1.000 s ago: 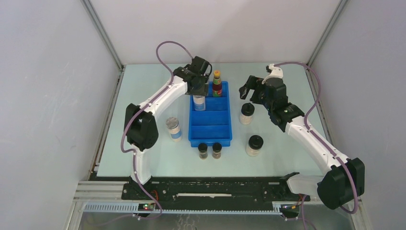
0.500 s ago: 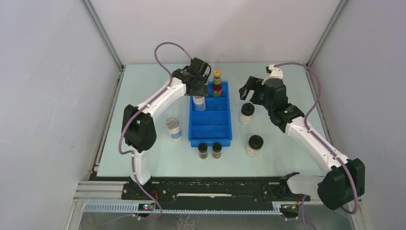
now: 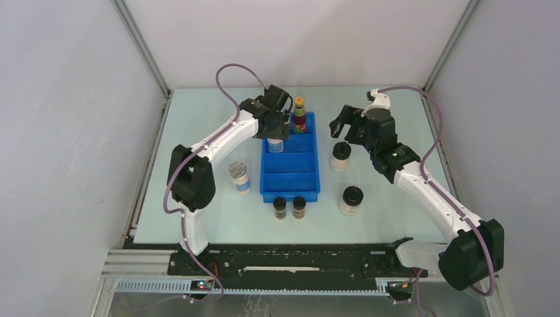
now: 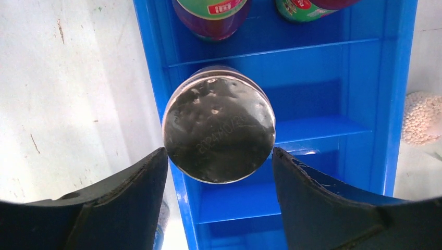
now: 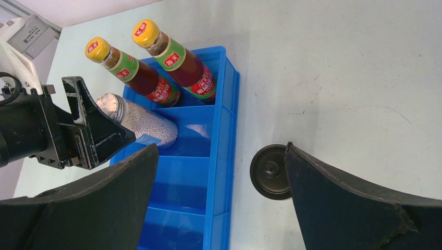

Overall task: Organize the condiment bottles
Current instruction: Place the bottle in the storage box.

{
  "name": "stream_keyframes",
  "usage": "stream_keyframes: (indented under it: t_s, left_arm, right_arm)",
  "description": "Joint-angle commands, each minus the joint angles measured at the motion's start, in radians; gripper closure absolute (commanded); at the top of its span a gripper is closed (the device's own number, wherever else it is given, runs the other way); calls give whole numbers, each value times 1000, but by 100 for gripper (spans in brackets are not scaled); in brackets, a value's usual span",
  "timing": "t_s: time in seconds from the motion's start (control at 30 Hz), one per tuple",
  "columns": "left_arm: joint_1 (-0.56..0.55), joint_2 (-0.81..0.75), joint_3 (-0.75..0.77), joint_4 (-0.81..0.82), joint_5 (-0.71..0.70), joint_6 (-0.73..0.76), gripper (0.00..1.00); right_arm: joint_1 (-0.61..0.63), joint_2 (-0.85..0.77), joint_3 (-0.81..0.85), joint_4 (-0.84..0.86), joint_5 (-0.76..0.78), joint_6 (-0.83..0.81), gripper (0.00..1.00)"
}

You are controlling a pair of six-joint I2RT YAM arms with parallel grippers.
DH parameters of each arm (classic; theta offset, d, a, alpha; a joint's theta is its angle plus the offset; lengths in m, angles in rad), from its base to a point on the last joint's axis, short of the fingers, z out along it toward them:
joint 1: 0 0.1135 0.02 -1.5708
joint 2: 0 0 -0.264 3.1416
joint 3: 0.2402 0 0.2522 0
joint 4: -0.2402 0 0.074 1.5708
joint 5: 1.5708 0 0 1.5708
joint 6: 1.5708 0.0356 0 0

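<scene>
My left gripper (image 4: pixel 220 151) hangs open over the blue tray (image 3: pixel 290 173). Its fingertips sit level with the rim of a grey-lidded jar (image 4: pixel 219 130), which stands in the tray's second compartment. Two red sauce bottles (image 5: pixel 156 73) with yellow caps stand in the back compartment. My right gripper (image 5: pixel 221 146) is wide open above the table just right of the tray and holds nothing. A pale black-lidded jar (image 5: pixel 268 172) stands by its right finger. On the table are a second such jar (image 3: pixel 350 200), another grey-lidded jar (image 3: pixel 240 177) and two tiny dark jars (image 3: pixel 289 207).
The tray's two front compartments (image 3: pixel 290 178) hold nothing. White walls close in the table on the left, back and right. The arm bases and a black rail (image 3: pixel 290 261) run along the near edge.
The left jaws have spread apart off the grey-lidded jar, which stays in the tray. The right arm has not moved.
</scene>
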Motion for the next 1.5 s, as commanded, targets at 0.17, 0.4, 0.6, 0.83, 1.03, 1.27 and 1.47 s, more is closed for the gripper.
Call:
stream_keyframes:
  t_s: [0.17,0.4,0.6,0.83,1.03,1.27,1.47]
  left_arm:
    - [-17,-39,6,-7,9,-12,22]
    - [-26,-70,55,-37,-33,-2,14]
    - [-35,-216,19,-8,-121,-4,13]
    - [-54,-498,-177,145,-218,2,13]
    - [-76,-771,-420,290,-314,-5,14]
    - [-86,-1046,-639,383,-387,-34,15]
    - [-87,-1199,-755,417,-428,-58,16]
  right_arm:
    - [6,-31,-3,25,10,13,0]
    - [-4,-42,-2,30,5,-3,0]
    - [6,-51,-2,33,-20,-27,0]
    - [73,-28,49,-18,-10,-87,0]
    - [191,40,127,-67,-7,-152,1]
    - [368,191,262,-128,-16,-245,0]
    - [473,323,363,-154,-34,-301,0]
